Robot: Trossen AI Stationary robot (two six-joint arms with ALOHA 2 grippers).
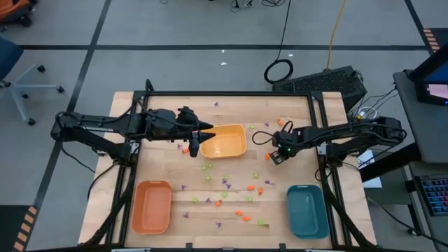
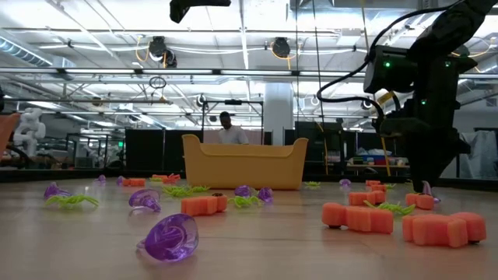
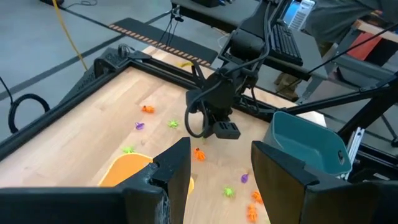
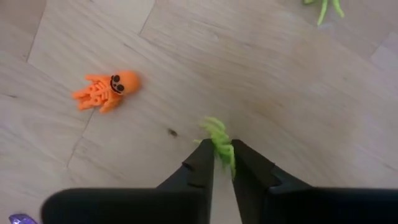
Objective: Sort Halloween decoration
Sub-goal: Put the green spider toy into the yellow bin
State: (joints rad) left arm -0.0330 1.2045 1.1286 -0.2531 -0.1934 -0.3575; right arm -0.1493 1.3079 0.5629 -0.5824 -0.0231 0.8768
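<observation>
Where the right gripper [image 4: 222, 163] meets the table [image 4: 298, 93], a light green spider-like piece [image 4: 217, 140] sits pinched between its narrowed jaws, legs sticking out past the fingertips. An orange skeleton piece [image 4: 106, 89] lies at ten o'clock from them. The left gripper [image 1: 208, 131], jaws partly apart and empty, hovers at the yellow tray [image 1: 225, 142].
</observation>
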